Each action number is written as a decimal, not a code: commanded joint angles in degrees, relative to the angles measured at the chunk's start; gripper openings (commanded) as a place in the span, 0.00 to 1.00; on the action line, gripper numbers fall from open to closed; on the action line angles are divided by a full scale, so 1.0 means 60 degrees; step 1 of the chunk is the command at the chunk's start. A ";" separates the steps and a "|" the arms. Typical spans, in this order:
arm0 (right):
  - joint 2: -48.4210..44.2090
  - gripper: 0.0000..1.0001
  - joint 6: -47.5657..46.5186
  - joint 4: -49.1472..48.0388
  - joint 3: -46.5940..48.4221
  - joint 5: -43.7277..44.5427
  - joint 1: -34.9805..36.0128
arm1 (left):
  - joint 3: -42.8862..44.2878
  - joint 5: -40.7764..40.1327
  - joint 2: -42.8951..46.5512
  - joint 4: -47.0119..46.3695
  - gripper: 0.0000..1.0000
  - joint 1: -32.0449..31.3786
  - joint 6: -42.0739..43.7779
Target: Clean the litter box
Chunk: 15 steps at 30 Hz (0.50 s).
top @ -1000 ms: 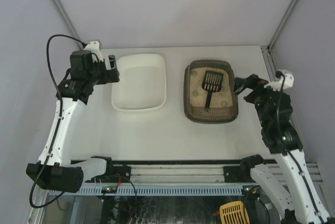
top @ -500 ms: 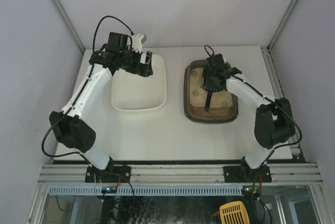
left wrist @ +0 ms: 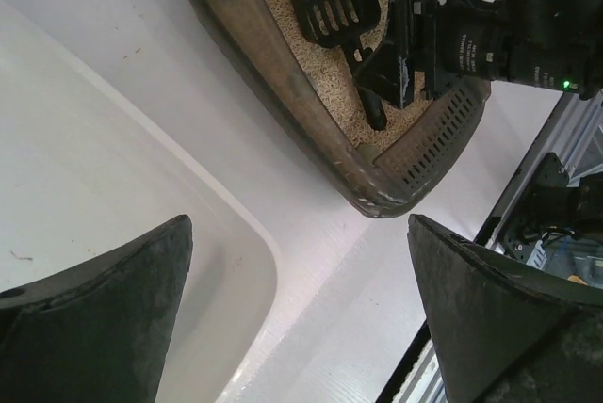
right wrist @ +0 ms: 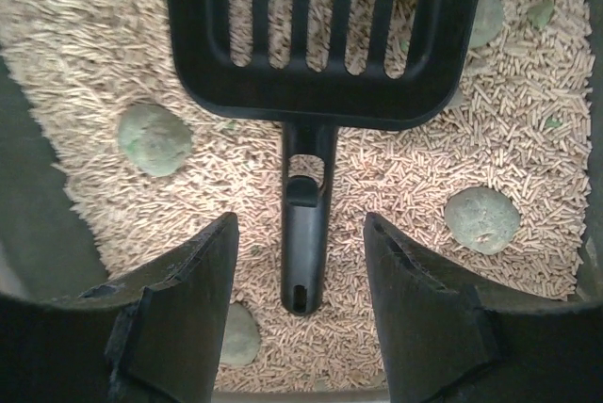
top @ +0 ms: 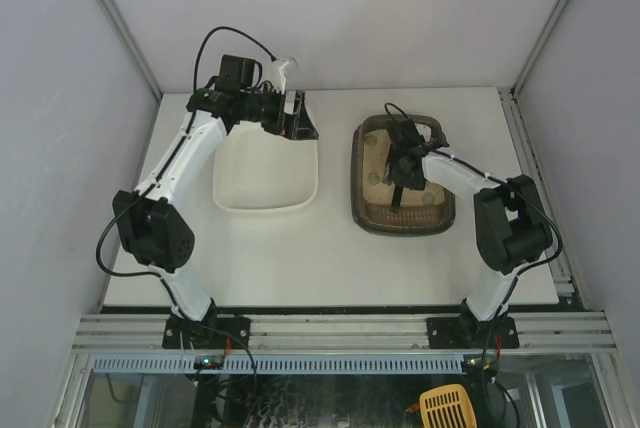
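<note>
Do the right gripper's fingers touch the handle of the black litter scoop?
No, the right gripper straddles the litter scoop's handle, with pellet litter showing in a gap on each side.

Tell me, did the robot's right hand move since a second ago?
Yes. The right gripper swung left, from beside the litter box's right edge to over the litter, with its fingers either side of the scoop's handle.

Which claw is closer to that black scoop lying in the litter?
Right. The right gripper hangs over the scoop handle, fingers either side; the left gripper is off by the far rim of the white tub.
</note>
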<state>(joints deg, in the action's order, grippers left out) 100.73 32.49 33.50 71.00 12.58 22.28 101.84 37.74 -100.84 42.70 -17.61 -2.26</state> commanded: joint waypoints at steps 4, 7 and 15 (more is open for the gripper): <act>0.0539 0.56 0.0389 -0.0747 -0.0291 0.0248 -0.0014 | 0.0038 0.0275 0.0296 -0.0320 1.00 -0.0009 -0.0191; 0.0666 0.54 0.0411 -0.0977 -0.0291 0.0316 -0.0019 | -0.0103 0.0177 0.0408 -0.0395 1.00 -0.0010 -0.0141; 0.0663 0.12 0.0230 -0.1257 -0.0291 0.0216 -0.0239 | -0.0147 0.0085 0.0349 -0.0406 1.00 -0.0006 -0.0127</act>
<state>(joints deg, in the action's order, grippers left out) 105.78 33.95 28.82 68.93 13.06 21.63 101.58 37.76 -101.25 42.04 -17.61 -2.50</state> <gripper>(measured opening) 0.224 0.998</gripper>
